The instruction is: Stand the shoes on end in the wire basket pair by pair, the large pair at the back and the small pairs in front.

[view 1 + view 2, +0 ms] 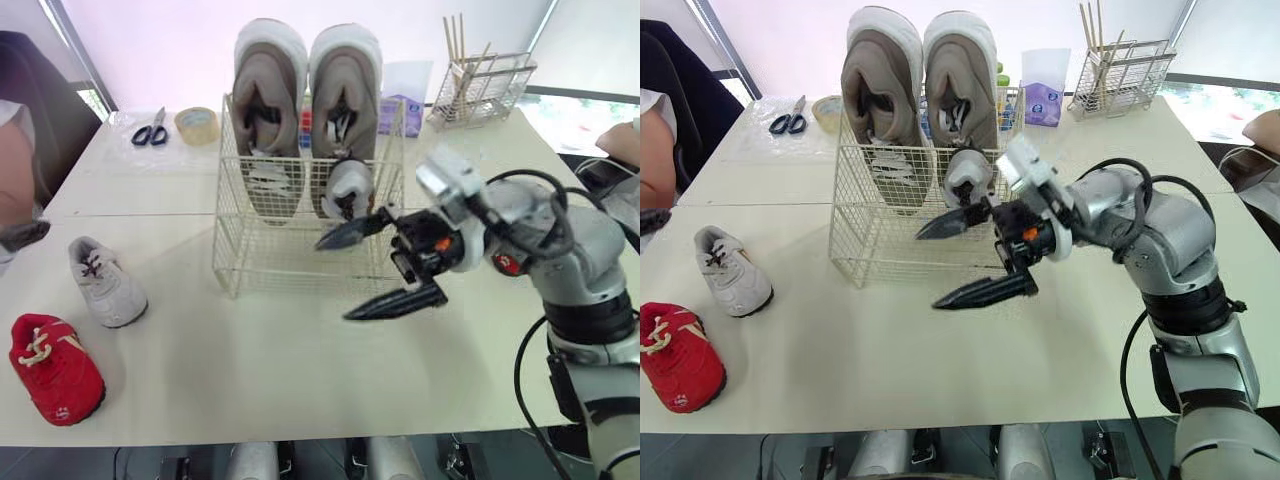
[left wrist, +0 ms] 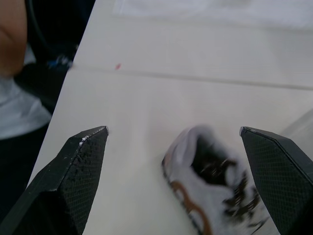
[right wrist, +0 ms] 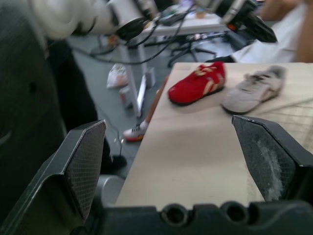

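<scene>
My right gripper (image 1: 333, 280) gapes empty before the wire basket (image 1: 230, 250), centre: 2 large shoes (image 1: 268, 90) behind, 1 small white shoe (image 1: 348, 188) in front. Its mate (image 1: 108, 284), far left, waits in line with my open left gripper (image 2: 173, 129).

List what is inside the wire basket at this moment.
Inside the wire basket two large beige shoes stand on end at the back, with one small white shoe in front of the right one. The right gripper hides part of the basket's lower right front.
</scene>
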Robot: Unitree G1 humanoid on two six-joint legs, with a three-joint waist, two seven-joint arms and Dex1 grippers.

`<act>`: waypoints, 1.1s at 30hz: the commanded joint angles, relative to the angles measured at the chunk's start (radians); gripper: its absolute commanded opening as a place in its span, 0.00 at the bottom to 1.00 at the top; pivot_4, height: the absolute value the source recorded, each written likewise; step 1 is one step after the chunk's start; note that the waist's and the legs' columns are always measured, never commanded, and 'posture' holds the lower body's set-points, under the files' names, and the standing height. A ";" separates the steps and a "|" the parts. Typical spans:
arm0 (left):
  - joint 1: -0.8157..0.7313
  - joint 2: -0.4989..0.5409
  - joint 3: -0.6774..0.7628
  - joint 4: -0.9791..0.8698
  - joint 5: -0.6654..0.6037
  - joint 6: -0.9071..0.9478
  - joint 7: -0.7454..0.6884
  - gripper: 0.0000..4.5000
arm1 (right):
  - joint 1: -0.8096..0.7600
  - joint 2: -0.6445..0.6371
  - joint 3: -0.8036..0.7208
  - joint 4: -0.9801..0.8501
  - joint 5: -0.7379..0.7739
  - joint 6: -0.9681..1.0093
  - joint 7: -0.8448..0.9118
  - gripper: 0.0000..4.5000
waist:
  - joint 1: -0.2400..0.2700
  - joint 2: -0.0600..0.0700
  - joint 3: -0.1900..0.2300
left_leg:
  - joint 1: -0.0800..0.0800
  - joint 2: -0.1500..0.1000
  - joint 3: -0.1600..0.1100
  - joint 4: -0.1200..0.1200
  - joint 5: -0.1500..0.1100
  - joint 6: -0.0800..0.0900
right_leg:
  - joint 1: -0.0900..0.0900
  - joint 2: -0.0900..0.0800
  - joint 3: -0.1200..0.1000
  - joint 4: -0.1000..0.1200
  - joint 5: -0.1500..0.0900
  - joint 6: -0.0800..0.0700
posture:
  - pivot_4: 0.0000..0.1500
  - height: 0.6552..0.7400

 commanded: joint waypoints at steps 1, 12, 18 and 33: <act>-0.034 0.005 0.007 0.025 0.036 0.107 0.019 0.99 | 0.009 -0.028 0.014 -0.045 -0.063 -0.071 0.023 1.00 | 0.001 -0.005 -0.003 | -0.003 0.000 0.000 0.001 0.000 0.000 | -0.003 0.000 0.000 0.001 0.000 0.000 | 1.00 0.95; -0.162 -0.108 -0.016 0.074 0.079 0.210 0.001 0.99 | 0.048 -0.011 0.017 -0.036 -0.107 -0.096 -0.018 1.00 | -0.001 -0.007 -0.004 | -0.005 0.002 -0.001 0.002 0.005 -0.002 | -0.008 0.002 0.000 0.011 0.000 0.000 | 1.00 0.95; -0.216 -0.111 -0.022 0.063 0.116 0.219 -0.017 0.99 | 0.063 -0.021 0.011 -0.034 -0.122 -0.097 -0.038 1.00 | -0.001 -0.008 -0.004 | -0.004 0.002 -0.002 0.004 0.005 -0.003 | -0.008 0.002 0.000 0.014 0.000 -0.001 | 1.00 0.95; -0.202 -0.148 -0.027 0.047 0.183 0.294 -0.021 0.99 | 0.054 0.012 0.020 0.012 -0.161 -0.117 -0.078 1.00 | -0.002 -0.008 -0.005 | -0.005 0.003 -0.004 0.011 0.005 -0.001 | -0.007 0.003 0.000 0.017 0.000 -0.001 | 1.00 0.95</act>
